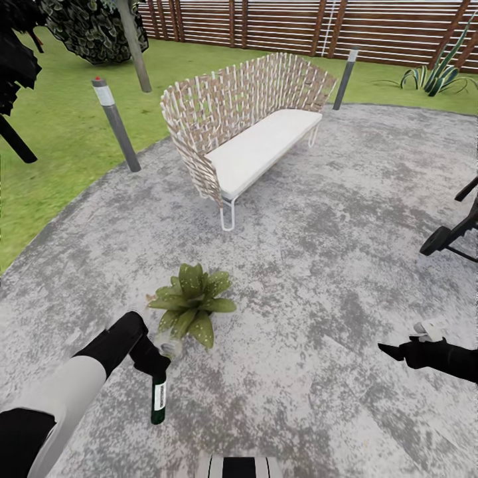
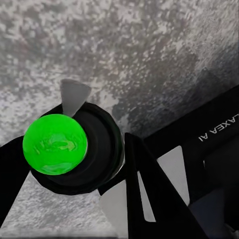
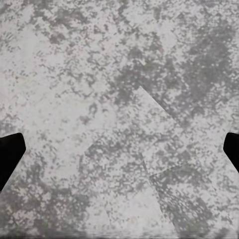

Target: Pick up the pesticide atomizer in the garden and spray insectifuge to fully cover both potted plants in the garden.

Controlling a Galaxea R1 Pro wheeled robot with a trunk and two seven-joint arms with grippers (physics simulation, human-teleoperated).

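Atomizer (image 1: 158,397) hangs from my left gripper (image 1: 151,362), long axis almost vertical, its base pointing down at the paving (image 1: 318,279) and its black neck up between my fingers. It is a slender dark green bottle with a white label on its side. In the left wrist view I look along it end-on: a glossy bright green round end (image 2: 55,144) sits inside a black ring, with my dark fingers (image 2: 144,184) closed against it on both sides, so I have a firm hold on it.

Just beyond the bottle, close to my left gripper, 1 potted plant (image 1: 191,302) sits low on the paving, a rosette of broad pointed green leaves.

My right gripper (image 1: 397,350) hovers well off to the right, spread wide with nothing in it; in the right wrist view its 2 black fingertips (image 3: 10,154) stand at opposite edges over bare ground.

The paving is mottled grey, rough and speckled, with a curved edge meeting lawn (image 1: 60,126). Farther off stands a woven wicker bench (image 1: 245,126) with a white cushion and thin metal legs, 2 grey bollard lamps (image 1: 114,123) beside it, and a brown slatted fence (image 1: 299,26) behind.
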